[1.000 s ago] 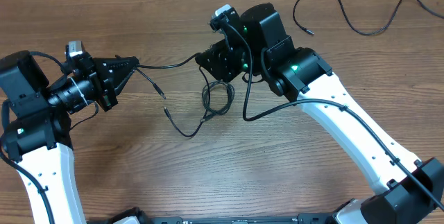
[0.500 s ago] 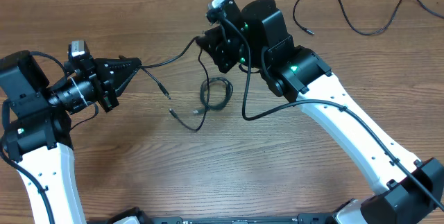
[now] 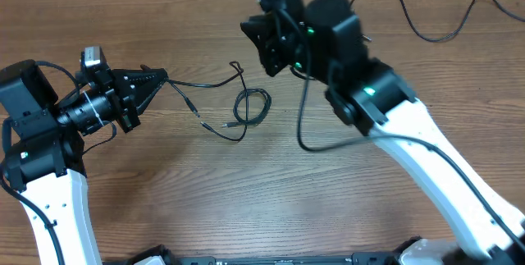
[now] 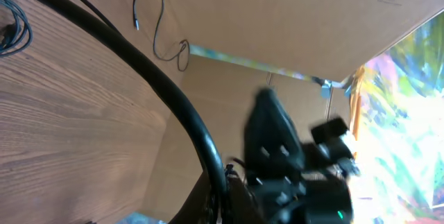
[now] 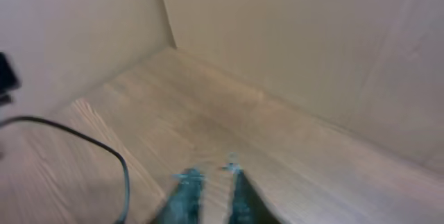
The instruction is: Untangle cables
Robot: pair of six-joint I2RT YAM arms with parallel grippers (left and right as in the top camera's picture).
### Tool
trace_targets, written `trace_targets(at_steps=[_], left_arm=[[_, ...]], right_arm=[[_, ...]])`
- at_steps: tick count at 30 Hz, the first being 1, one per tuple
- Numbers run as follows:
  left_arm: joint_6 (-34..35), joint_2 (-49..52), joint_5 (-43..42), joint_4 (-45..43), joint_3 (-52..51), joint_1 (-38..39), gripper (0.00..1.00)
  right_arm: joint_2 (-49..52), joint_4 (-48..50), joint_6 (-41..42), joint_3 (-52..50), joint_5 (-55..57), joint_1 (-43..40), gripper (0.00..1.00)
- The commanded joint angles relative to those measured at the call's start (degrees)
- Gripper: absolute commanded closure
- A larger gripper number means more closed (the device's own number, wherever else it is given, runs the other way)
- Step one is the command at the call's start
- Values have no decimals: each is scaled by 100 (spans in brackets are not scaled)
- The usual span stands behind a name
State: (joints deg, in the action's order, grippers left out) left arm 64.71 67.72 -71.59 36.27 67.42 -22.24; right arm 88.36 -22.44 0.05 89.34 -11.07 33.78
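Cables (image 3: 201, 84) lie in a knot at the middle of the table (image 3: 164, 191), and one of them is in hand; the left gripper (image 3: 161, 77) is clamped on one end of a thin black strand, its jaws together on the cord, at the left of the scene; from those tips the strand runs right, rises to a small kink, then drops into a small coil (image 3: 239, 109) resting flat on the wood; a second loose length leaves the coil, sags toward the near side and ends in a short plug end (image 3: 194, 112) pointing back to the left.

The right gripper (image 5: 211, 179) hangs above the table on the far side of the coil and apart from it; its fingertips look close together with nothing visible between them, yet the blur keeps me from telling whether they are closed or apart.

The step, as I judge it, is drawing the knot open, with the left side acting as anchor; the next move likely calls for the right gripper to come down on the coil or the kink just beside it, pinch a single strand and pull it rightward, away from the anchor, without dragging the whole bundle along.

Another cable (image 3: 435, 39) lies loose and uncoiled at the far right, well apart from the knot; all the cords look thin, limp and black.
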Motion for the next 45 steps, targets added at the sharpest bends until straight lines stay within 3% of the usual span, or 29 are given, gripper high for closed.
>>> trace_targets(at_steps=[1, 4, 5, 7, 10, 13, 14, 15, 26, 30, 34, 40, 45], left_arm=[[-264, -50, -31, -7, 57, -24, 96], [-483, -50, 50, -7, 57, -24, 96], [-584, -50, 57, -7, 57, -24, 96], [-839, -50, 55, -7, 57, -24, 96], [-1318, -50, -42, -2, 57, -22, 96], [-1794, -50, -232, 2, 57, 37, 96], [-1950, -50, -321, 15, 57, 94, 96], [-2050, -50, -376, 50, 57, 153, 96], [-3220, -50, 179, 553, 57, 1270, 96], [-3604, -50, 363, 551, 57, 1561, 96], [-3960, -52, 361, 546, 57, 1864, 96], [-4332, -52, 457, 520, 57, 2267, 96], [-4334, -52, 472, 507, 57, 2302, 96]], right_arm=[[-494, -238, 136, 44, 365, -17, 61], [-518, -822, 927, 39, 772, -22, 61], [-490, -1029, 1187, 35, 857, -42, 58], [-400, -1429, 1733, 35, 885, -94, 43], [-155, -1963, 2461, 28, 741, -201, 38], [120, -2166, 2573, 28, 378, -262, 22], [210, -2164, 2570, 28, 201, -293, 7], [293, -2140, 2573, 28, 28, -330, 0], [968, -2144, 3901, 28, -1097, -1294, 0], [1069, -2240, 3869, 28, -2225, -1462, 0], [1093, -2476, 3849, 20, -2144, -1410, 0], [1364, -2754, 3919, -7, -1895, -1193, 21], [1725, -2804, 3919, -9, -1895, -1062, 25]])
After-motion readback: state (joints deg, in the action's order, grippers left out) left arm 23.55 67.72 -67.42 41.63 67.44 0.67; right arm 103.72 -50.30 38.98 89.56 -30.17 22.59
